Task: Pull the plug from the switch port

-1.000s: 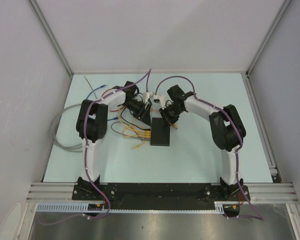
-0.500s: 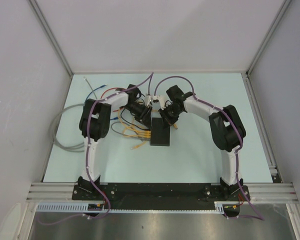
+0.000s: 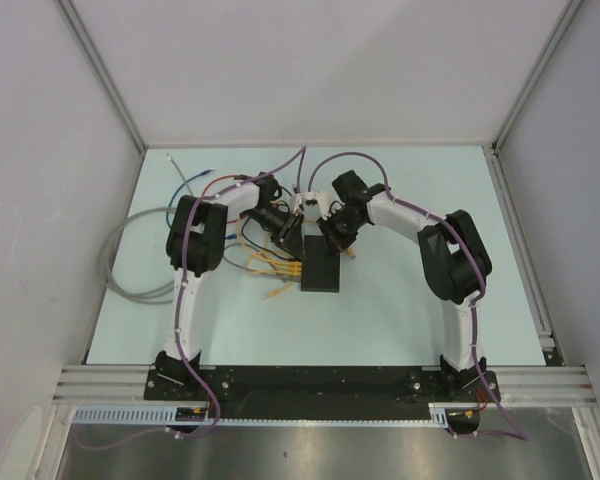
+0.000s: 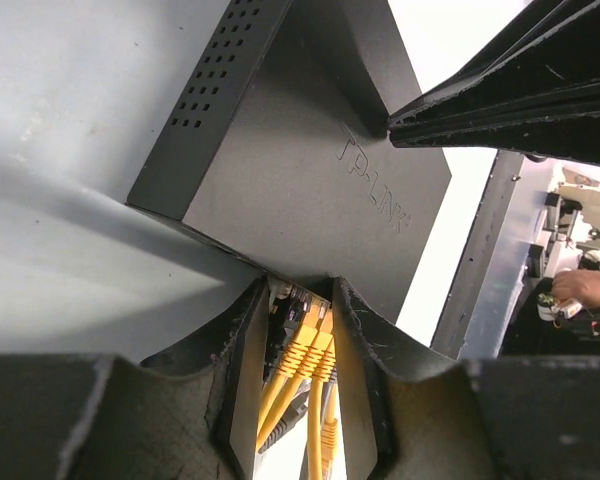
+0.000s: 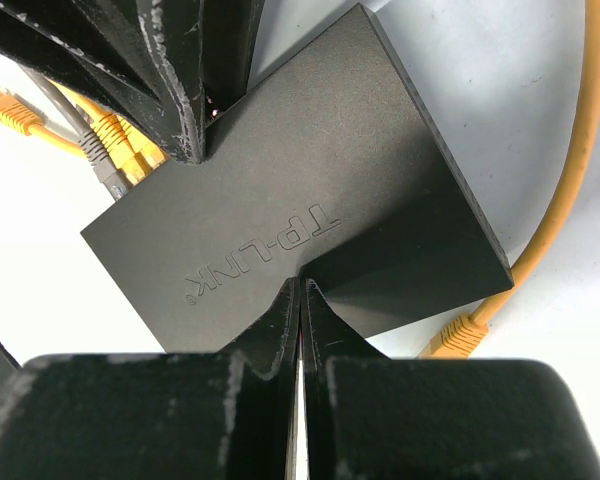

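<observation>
The left gripper point(image 4: 298, 295) has its two black fingers point(image 4: 242, 350) set either side of a cluster of yellow plastic plugs point(image 4: 305, 345), the pads close against them. Whether the jaws actually clamp the plugs cannot be told from the wrist view. The yellow plugs sit in the sockets along one edge of the switch point(image 4: 310, 170), a flat black rectangular plastic box with raised TP-LINK lettering on its lid and vent holes down one side.

The right gripper point(image 5: 300, 290) is clenched with nothing between its fingers, and its joined tips rest on the lid of the switch point(image 5: 310, 190), just below the lettering. In the right wrist view a grey plug point(image 5: 105, 170) sits beside the yellow plugs point(image 5: 120, 145) at the socket edge. A loose yellow cable point(image 5: 570, 180) curves past the opposite end of the box, its plug lying unconnected on the surface.

From above, the switch point(image 3: 321, 272) lies flat near the middle of the pale blue-green table point(image 3: 410, 300), the left gripper point(image 3: 285, 235) and right gripper point(image 3: 332, 232) meeting at its far end. Yellow cables fan out to its left, and a looped grey cable point(image 3: 130, 260) hangs over the table's left edge.
</observation>
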